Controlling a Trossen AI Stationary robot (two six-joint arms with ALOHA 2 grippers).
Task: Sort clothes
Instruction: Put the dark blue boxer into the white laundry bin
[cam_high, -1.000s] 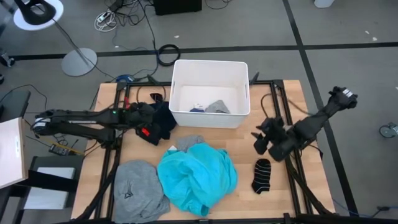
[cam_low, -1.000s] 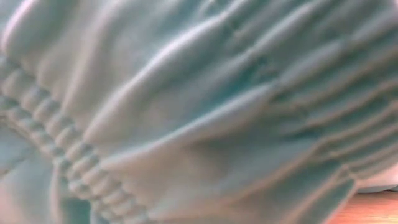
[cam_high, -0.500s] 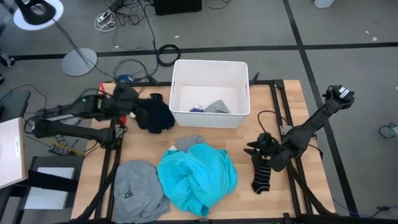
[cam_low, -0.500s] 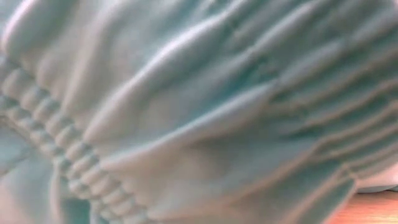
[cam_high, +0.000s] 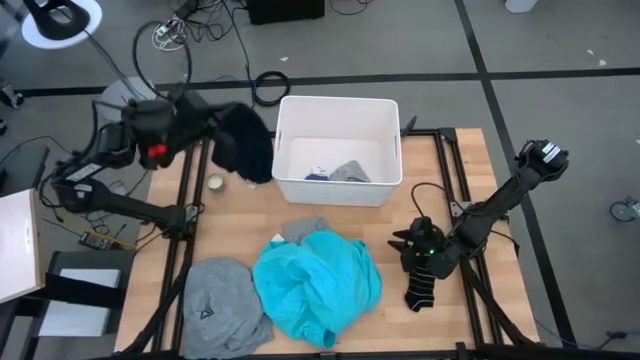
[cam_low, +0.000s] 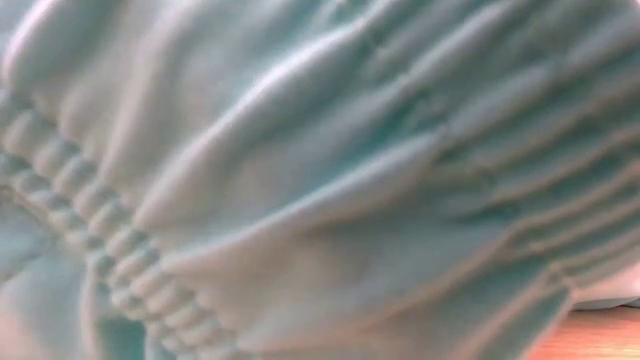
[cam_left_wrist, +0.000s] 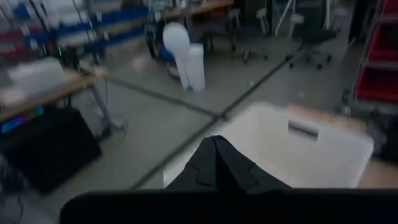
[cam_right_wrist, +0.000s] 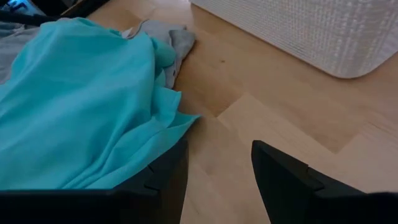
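Note:
My left gripper (cam_high: 212, 122) is shut on the dark navy garment (cam_high: 248, 145), raised beside the left wall of the white bin (cam_high: 338, 110). My right gripper (cam_high: 412, 250) is open and low over the table at the far end of the black sock (cam_high: 422, 285), with bare wood between its fingers (cam_right_wrist: 217, 180). The turquoise garment (cam_high: 318, 280) lies heaped at the near middle and fills the low view (cam_low: 320, 180). The grey shirt (cam_high: 222, 305) lies to its left. A grey sock (cam_high: 305, 230) lies partly under the turquoise garment's far edge. My left gripper holds a bunched-up part of the navy garment (cam_left_wrist: 214, 146), which hangs down from the fingers. The gripper's own body hides the place of contact. The garment (cam_high: 250, 160) hangs below and beside the gripper, clear of the table, against the bin's left wall.
The bin holds a grey item (cam_high: 350, 172) and a small blue one (cam_high: 318, 176). A small round object (cam_high: 215, 182) lies on the table left of the bin. Bare wood shows between the bin and the turquoise heap (cam_high: 400, 225).
My left gripper has risen and gone toward the far edge with the navy garment, which has been lifted off the table and now hangs beside the bin. My right gripper has gone down and toward the table's left and near edges, to the black sock.

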